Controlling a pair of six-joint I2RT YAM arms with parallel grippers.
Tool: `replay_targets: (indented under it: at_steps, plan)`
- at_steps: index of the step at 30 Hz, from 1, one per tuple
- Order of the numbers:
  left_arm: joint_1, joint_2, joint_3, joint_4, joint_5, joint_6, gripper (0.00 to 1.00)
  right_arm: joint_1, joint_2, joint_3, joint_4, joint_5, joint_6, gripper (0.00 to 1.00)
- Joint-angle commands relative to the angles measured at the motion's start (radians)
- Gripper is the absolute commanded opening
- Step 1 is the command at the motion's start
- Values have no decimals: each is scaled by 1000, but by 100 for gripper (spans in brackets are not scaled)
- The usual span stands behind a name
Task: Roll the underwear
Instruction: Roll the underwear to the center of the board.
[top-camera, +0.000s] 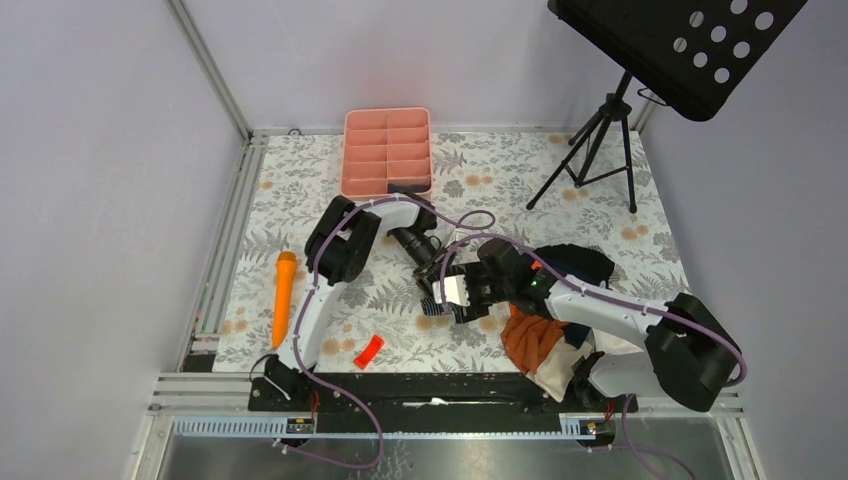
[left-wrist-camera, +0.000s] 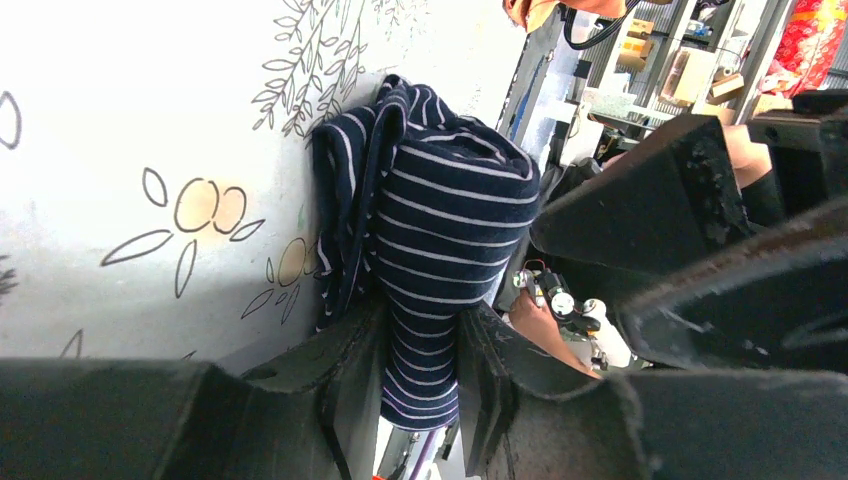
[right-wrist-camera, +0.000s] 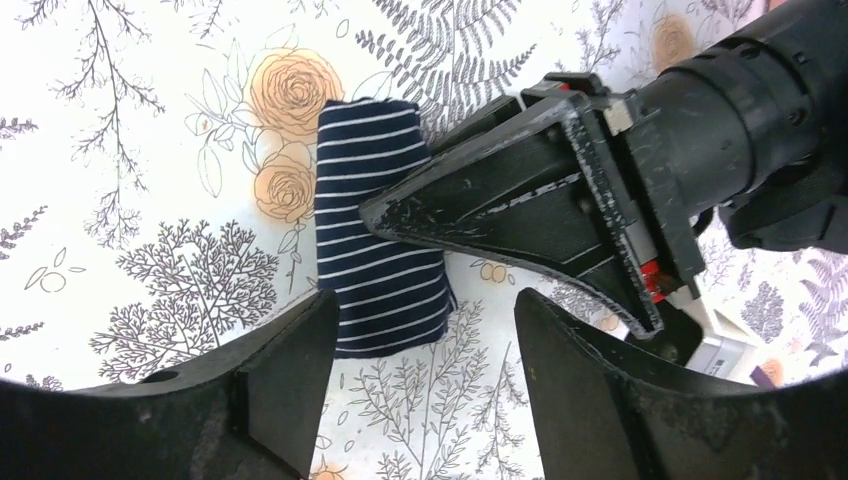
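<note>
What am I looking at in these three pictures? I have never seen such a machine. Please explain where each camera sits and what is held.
These are two robot arms, left and right, bolted to a table with a flowered cover. One camera looks down from above; the other two sit on the wrists, so each sees its own black fingers. The left gripper pinches the rolled striped underwear. The right gripper is open, close by. Also on the table: a pink tray and an orange garment.

text: none legible | labels: none | brands: none | numbers: none | signs: none
</note>
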Motion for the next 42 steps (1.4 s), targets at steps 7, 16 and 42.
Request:
replay_targets:
  at_steps: [7,16,42]
  plan:
    - [-10,30,-18,147,-237,72,33,9,147,96,-49,-85,-22,69]
    - [-4,-3,-20,169,-292,50,35,10,230,133,-147,-95,-54,31]
    - [345,-1249,-520,825,-636,-23,56,-212,677,665,-738,-315,144,1]
